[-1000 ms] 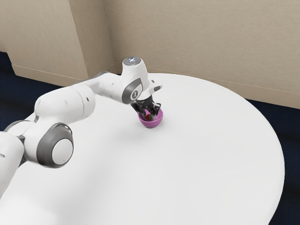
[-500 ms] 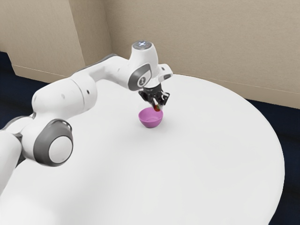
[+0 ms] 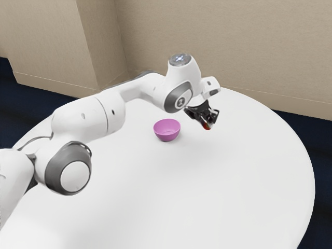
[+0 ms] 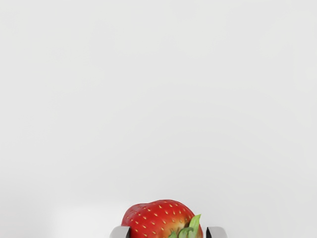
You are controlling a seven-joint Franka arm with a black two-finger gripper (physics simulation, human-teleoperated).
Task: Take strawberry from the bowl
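Observation:
My gripper is in the exterior view, to the right of the pink bowl and above the table. It is shut on the red strawberry, which pokes out below the fingertips. In the wrist view the strawberry, with green leaves on one side, lies between the two fingertips of my gripper. The bowl stands upright, and its visible inside holds nothing.
The round white table spreads out below the arm, with its curved edge toward the exterior view's right. A beige wall rises behind it.
Over the last second my gripper has risen out of the bowl with the strawberry, then moved toward the exterior view's right, past the bowl. The bowl has stayed where it was.

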